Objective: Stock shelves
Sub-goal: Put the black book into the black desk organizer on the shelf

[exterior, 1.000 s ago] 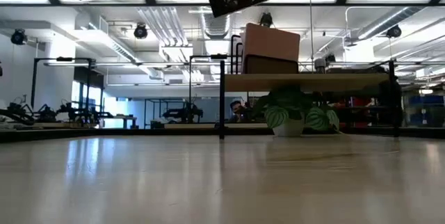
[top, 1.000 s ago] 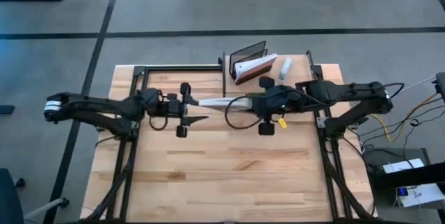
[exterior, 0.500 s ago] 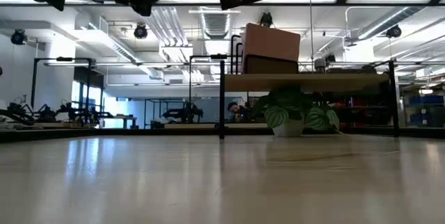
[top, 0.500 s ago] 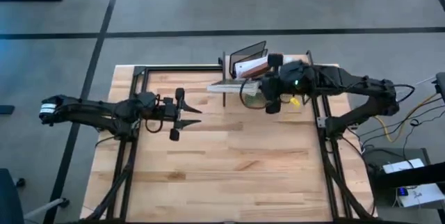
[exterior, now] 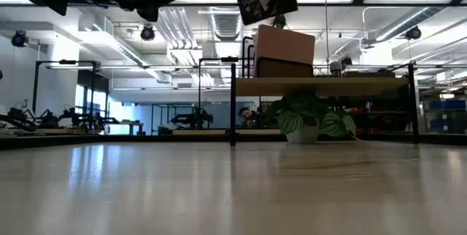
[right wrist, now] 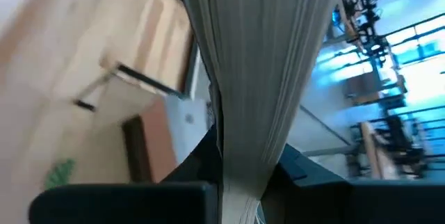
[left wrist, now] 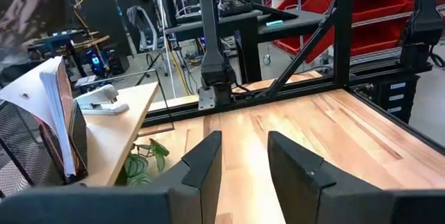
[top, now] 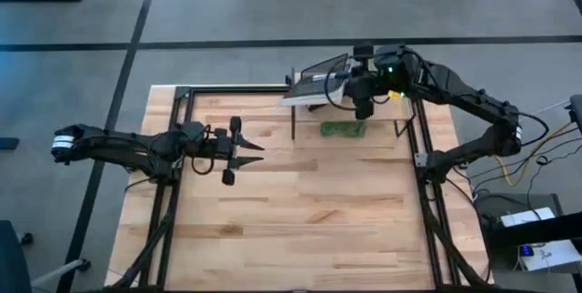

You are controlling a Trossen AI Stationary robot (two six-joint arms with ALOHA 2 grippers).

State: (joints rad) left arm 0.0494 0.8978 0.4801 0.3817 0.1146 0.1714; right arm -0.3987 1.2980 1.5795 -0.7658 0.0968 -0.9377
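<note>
The left gripper (top: 238, 147) waits over the middle of the table (top: 273, 229), fingers apart and empty. The shelf (exterior: 321, 85) stands at the table's far edge, its long side running left to right. The right gripper (top: 361, 100) is much nearer, right above it, pinching a book (top: 314, 85). The book's long side lies along the shelf.

Robotics lab (red parts bins (left wrist: 389, 8), exposed ceiling ducts (exterior: 175, 23))
</note>
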